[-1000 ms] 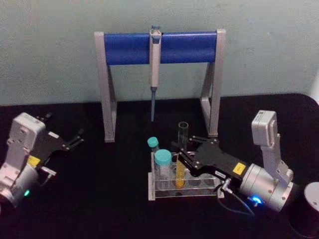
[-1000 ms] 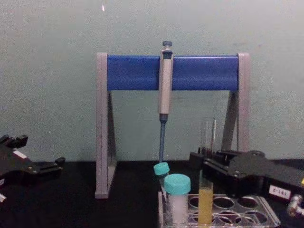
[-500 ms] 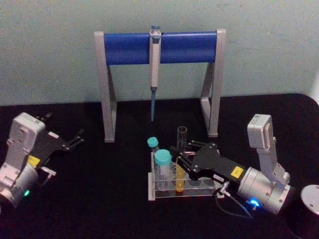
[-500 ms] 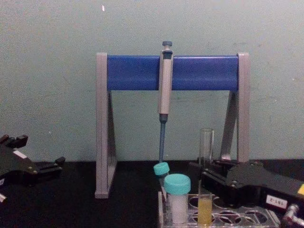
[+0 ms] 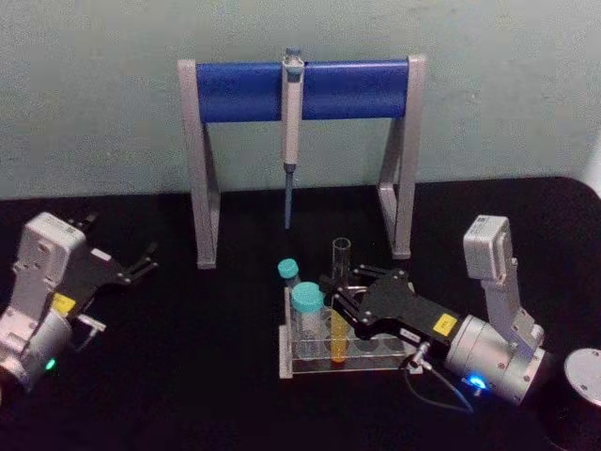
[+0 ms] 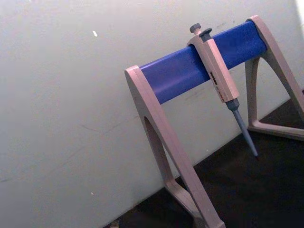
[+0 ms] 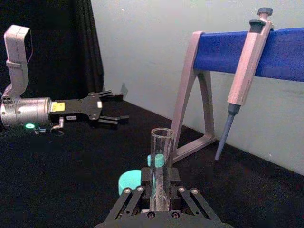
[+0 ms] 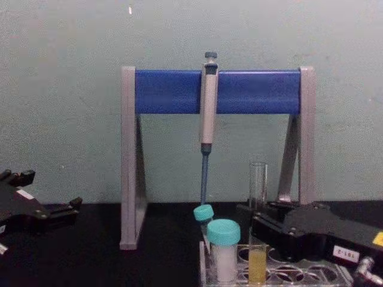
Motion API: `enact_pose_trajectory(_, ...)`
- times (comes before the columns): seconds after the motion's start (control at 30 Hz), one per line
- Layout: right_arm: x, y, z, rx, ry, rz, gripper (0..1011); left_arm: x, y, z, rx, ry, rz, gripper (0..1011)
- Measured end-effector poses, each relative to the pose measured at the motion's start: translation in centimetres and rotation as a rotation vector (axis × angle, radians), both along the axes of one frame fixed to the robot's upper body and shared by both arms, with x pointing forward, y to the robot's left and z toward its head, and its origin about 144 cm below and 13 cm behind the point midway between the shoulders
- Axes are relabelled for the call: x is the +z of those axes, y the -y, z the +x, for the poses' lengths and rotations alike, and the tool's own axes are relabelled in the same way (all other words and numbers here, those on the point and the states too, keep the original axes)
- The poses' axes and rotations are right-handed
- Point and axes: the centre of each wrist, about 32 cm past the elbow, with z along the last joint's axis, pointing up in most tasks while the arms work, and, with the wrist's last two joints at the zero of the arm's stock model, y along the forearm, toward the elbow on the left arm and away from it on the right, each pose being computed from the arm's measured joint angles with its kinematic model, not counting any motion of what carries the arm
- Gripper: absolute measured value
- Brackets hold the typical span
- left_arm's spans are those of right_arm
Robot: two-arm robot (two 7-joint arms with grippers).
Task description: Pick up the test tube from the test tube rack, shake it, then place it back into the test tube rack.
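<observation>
The test tube (image 5: 339, 310) stands upright in the test tube rack (image 5: 349, 362), yellow liquid at its bottom, beside two teal-capped vials (image 5: 306, 315). The right gripper (image 5: 340, 293) is clamped around its glass. The left gripper (image 5: 143, 261) rests off to the left, fingers spread.

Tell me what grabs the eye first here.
The blue crossbar stand at the back, with a pipette hanging from its bar. In front of it, the right gripper is closed on the test tube of yellow liquid standing in the rack, beside two teal-capped vials.
</observation>
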Motion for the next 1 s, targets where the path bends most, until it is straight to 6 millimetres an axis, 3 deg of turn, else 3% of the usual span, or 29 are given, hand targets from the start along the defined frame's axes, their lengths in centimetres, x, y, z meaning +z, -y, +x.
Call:
enact_pose_trajectory(0.23,0.00,0.01,0.00,0.001,-0.001,-0.002,278,0.00,0.00,0.00,0.000,0.000,0.000,1002)
enact_pose_trajectory(0.6,0.01,0.04,0.00,0.002,-0.001,-0.002,651,0.00,0.00,0.00,0.000,0.000,0.000,1001)
enact_pose_trajectory(1.0,0.01,0.04,0.00,0.002,-0.001,-0.002,993,0.00,0.00,0.00,0.000,0.000,0.000,1001)
